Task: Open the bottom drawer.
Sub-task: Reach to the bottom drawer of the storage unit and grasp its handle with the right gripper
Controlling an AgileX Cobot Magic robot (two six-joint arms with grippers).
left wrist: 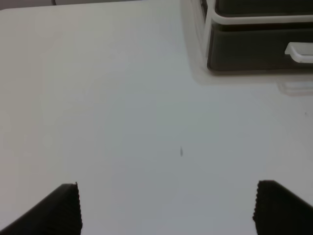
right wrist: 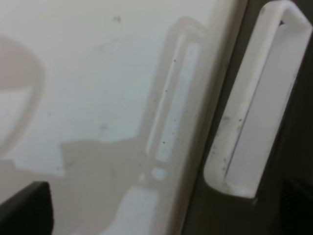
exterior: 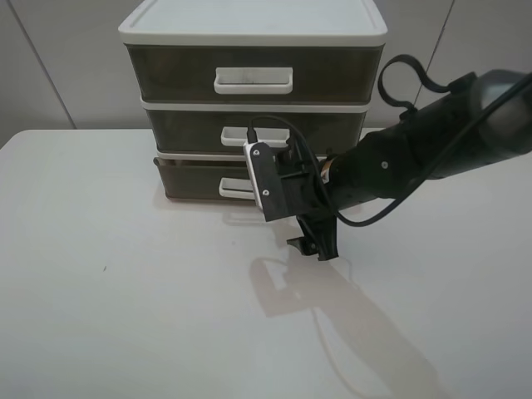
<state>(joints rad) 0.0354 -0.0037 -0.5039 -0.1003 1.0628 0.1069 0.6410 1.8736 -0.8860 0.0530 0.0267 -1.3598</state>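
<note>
- The bottom drawer (exterior: 195, 179) is the lowest of three in the white-framed drawer unit (exterior: 249, 21). It is a shallow tray of smoky brown, see-through plastic.
- Its white loop handle (exterior: 235, 188) sits at the middle of the drawer front. In the right wrist view the handle (right wrist: 254, 107) is a rounded rectangle with small dark flecks on it.
- The drawer front stands about level with the fronts above it. Whether it is drawn out a little cannot be told.
- Above it in the unit are the middle drawer (exterior: 332, 129) and the taller top drawer (exterior: 166, 75), each with its own white handle.
- The right gripper (exterior: 314, 247) hangs just in front of the unit, beside the bottom handle and not around it. Its tips point down at the table and its jaws are spread, holding nothing. Two dark fingers show at the edges of its wrist view.
- The left gripper (left wrist: 166, 210) is well away from the unit, over bare tabletop. Its jaws are wide apart and empty. From there the bottom drawer (left wrist: 244, 49) shows at the far corner.
- The unit stands on a white, faintly glossy table (exterior: 125, 291), which mirrors the handle and takes the arm's shadow in front of the unit.
- A small dark speck (exterior: 105, 268) marks the table, well in front of the unit.
- Behind the unit is a pale grey panelled wall (exterior: 58, 66).
</note>
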